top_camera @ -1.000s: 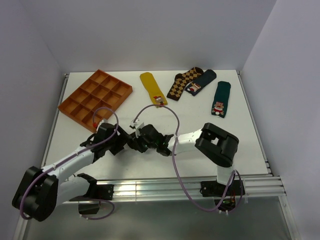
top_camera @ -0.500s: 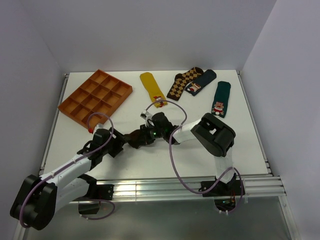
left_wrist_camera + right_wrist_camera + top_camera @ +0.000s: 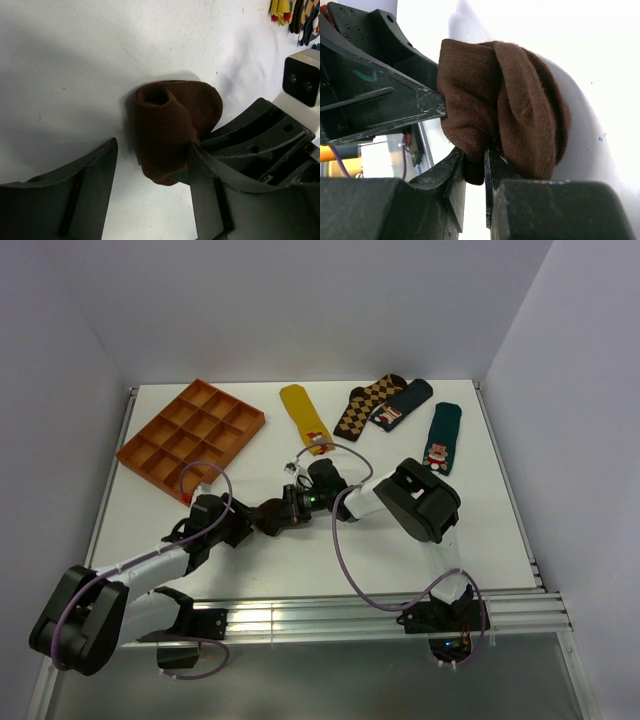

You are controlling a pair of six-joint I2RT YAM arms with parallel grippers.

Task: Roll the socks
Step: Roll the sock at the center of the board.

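The dark brown sock (image 3: 271,518) lies rolled into a bundle on the white table, between my two grippers. In the left wrist view the sock (image 3: 167,122) shows an open roll end on top. My left gripper (image 3: 152,147) is open, with one finger on each side of the bundle. In the right wrist view my right gripper (image 3: 475,159) is shut on a fold of the sock (image 3: 512,100) at its lower edge. The pale cuff stripes are hidden. In the top view the left gripper (image 3: 243,527) and right gripper (image 3: 291,508) meet at the sock.
An orange compartment tray (image 3: 190,435) stands at the back left. A mustard yellow sock (image 3: 305,415), a diamond-patterned sock (image 3: 364,406), a navy sock (image 3: 403,404) and a green sock (image 3: 441,437) lie along the back. The right arm's elbow (image 3: 420,502) is folded close by.
The right arm has shifted a little and its gripper has turned in place at the sock. The left gripper has shifted slightly and stays beside the bundle.
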